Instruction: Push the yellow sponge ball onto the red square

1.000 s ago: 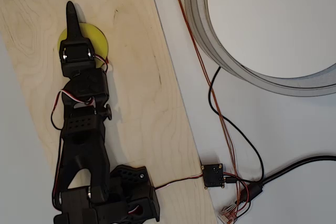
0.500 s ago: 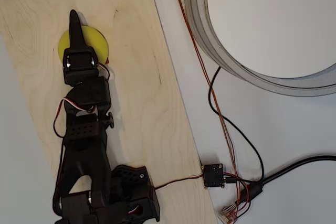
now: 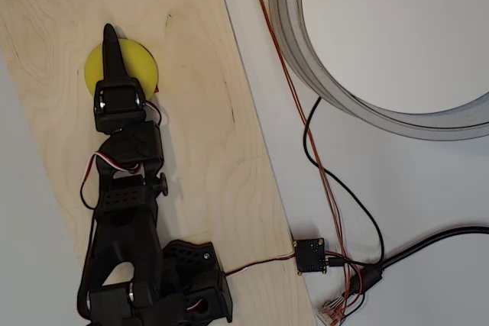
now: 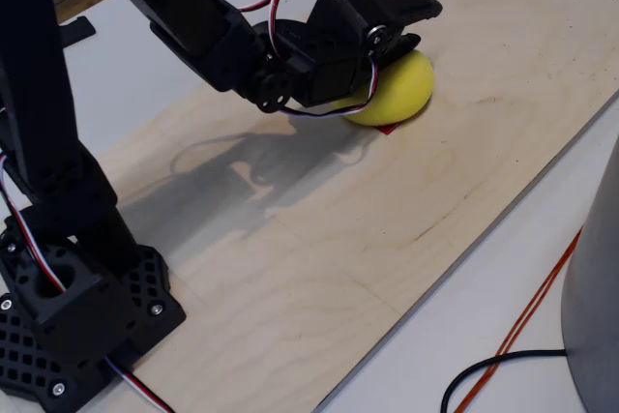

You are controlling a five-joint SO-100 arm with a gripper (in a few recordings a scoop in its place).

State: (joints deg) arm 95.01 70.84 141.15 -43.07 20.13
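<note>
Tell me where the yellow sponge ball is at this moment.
In the overhead view the yellow sponge ball lies on the upper left of the wooden board, under the black claw. In the fixed view a sliver of the red square shows beneath it.

black five-joint plastic arm (image 3: 126, 211): stretched forward, low | black two-finger gripper (image 4: 418, 9): fingers part open, tip pointing away from base

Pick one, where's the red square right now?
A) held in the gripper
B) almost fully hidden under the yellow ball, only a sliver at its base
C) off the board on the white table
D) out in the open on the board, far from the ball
B: in the fixed view only a thin strip of the red square peeks out beneath the yellow sponge ball, with the gripper resting over the ball.
</note>
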